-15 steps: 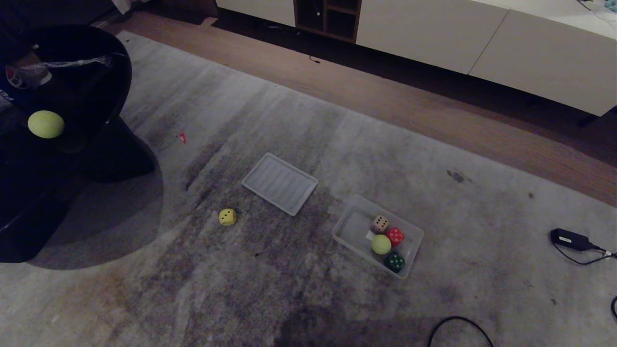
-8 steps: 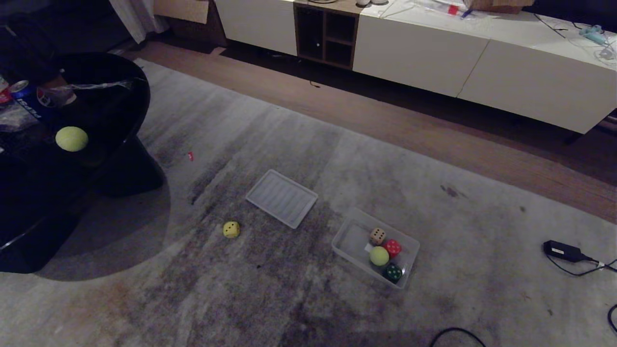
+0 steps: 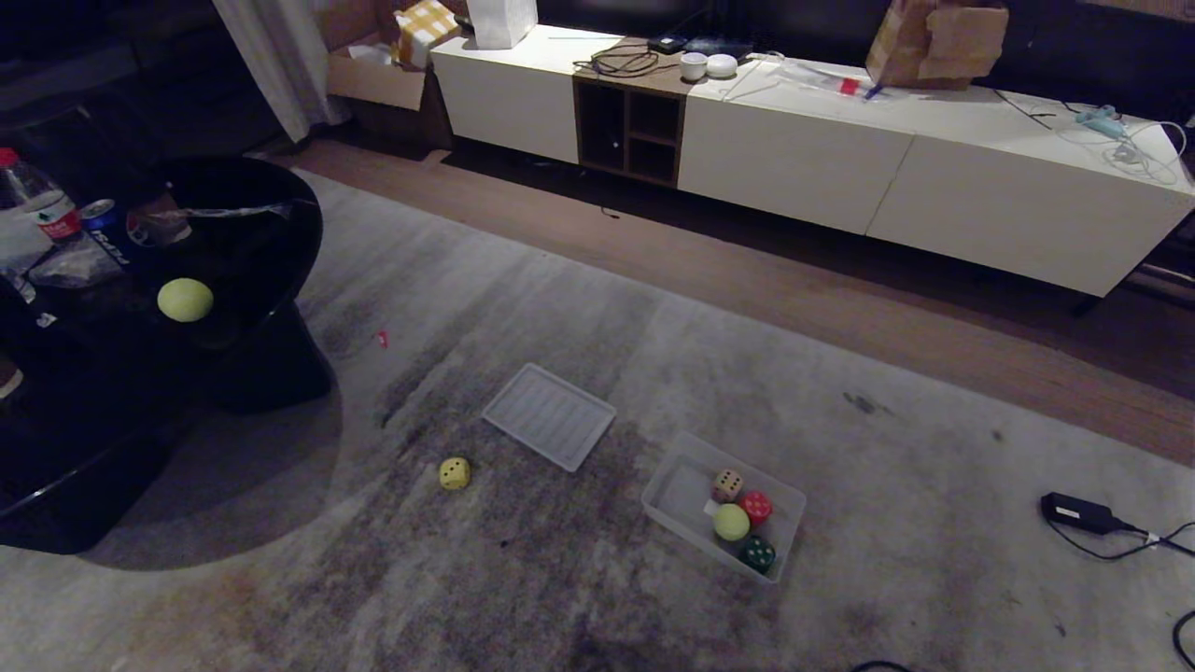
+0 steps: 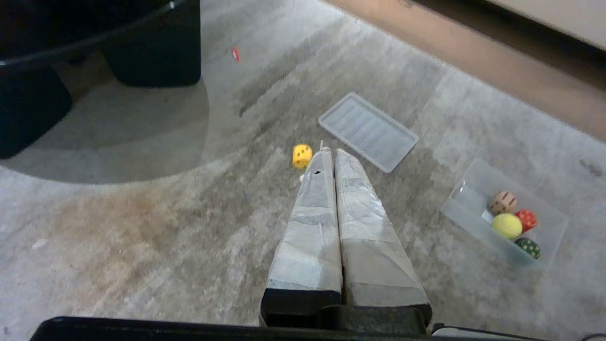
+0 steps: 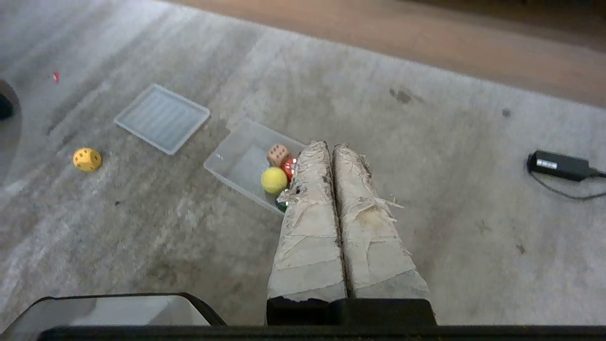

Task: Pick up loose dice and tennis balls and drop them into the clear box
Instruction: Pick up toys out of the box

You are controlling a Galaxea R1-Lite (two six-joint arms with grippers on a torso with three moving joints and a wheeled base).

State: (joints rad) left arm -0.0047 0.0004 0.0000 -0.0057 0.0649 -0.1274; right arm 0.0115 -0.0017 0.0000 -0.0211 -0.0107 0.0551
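Observation:
The clear box sits on the grey rug and holds a tan die, a red die, a dark green die and a tennis ball. A yellow die lies loose on the rug left of the box. Another tennis ball rests on the black round table at the left. My left gripper and right gripper are both shut and empty, held high above the rug. Neither arm shows in the head view.
The ribbed translucent lid lies flat between the yellow die and the box. A black table with a bottle and cans stands at the left. A black power adapter with its cable lies at the right. A white cabinet lines the far wall.
The head view has tilted up: the rug, box, lid and dice sit lower in the picture and more of the cabinet and room shows. Nothing on the rug has moved.

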